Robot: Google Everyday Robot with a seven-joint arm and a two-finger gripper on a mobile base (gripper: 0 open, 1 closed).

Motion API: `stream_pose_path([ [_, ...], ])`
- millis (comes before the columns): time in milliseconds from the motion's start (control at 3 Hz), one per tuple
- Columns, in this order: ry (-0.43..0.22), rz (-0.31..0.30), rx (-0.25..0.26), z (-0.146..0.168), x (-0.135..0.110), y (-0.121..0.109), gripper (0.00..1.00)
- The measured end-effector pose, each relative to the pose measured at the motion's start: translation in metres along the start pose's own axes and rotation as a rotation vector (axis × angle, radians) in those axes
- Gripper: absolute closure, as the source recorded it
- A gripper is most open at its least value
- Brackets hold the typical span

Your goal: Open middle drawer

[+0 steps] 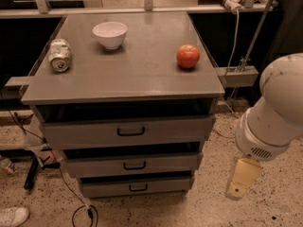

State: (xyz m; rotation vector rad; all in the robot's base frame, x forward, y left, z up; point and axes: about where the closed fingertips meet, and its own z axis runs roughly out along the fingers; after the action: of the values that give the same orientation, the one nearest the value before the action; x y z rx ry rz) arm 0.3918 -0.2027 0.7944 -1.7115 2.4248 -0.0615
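Camera view: tool (pixel 241 178) hangs right of middle drawer (pixel 156 163), grip state untellable.

Pincer (pixel 240 179) low right: seemingly matt cream plastic; middle drawer (pixel 161 163) matt grey.
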Motion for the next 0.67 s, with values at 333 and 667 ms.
stream_pose_path([
  [333,-0.030,-0.003,-0.027,0.014,0.000,0.011,0.00],
  [667,-0.067,0.024,-0.082,0.061,-0.024,0.038,0.00],
])
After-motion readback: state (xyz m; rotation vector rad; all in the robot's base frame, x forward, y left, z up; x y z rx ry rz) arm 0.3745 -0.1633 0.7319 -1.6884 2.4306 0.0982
